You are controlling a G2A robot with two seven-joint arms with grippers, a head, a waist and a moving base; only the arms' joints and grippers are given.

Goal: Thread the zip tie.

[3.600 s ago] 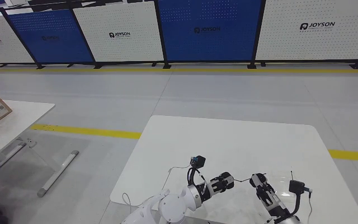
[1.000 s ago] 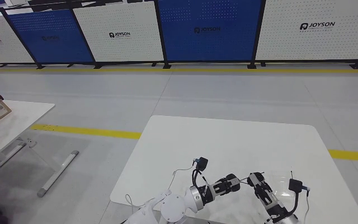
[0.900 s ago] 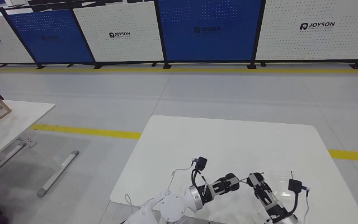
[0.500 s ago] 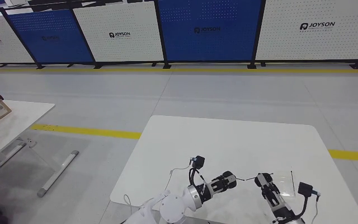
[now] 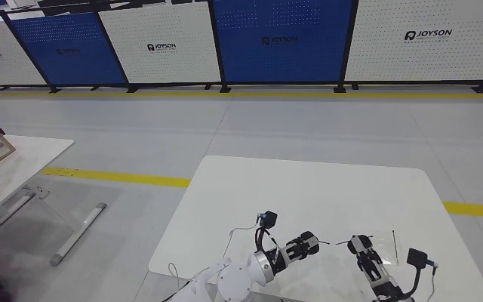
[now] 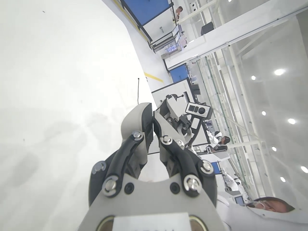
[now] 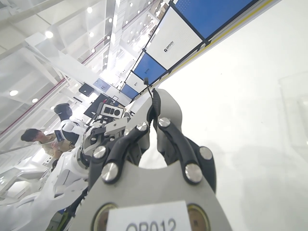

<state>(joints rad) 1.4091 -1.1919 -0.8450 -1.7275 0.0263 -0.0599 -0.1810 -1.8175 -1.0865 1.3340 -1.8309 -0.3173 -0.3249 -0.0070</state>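
Your right jaws are clamped on the zip tie (image 7: 146, 81), its tail poking out toward 9 o'clock, presumably to offer it to the left jaws, pressed together on a thin dark tip (image 5: 320, 242), just apart above the counter (image 5: 302, 189)

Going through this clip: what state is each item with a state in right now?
Left gripper: shut, a thin black strip jutting from its tips.
Right gripper: shut on a black plastic zip tie, head end free, nothing threaded through it.
Second black zip tie: lying straight and loose on the white table.
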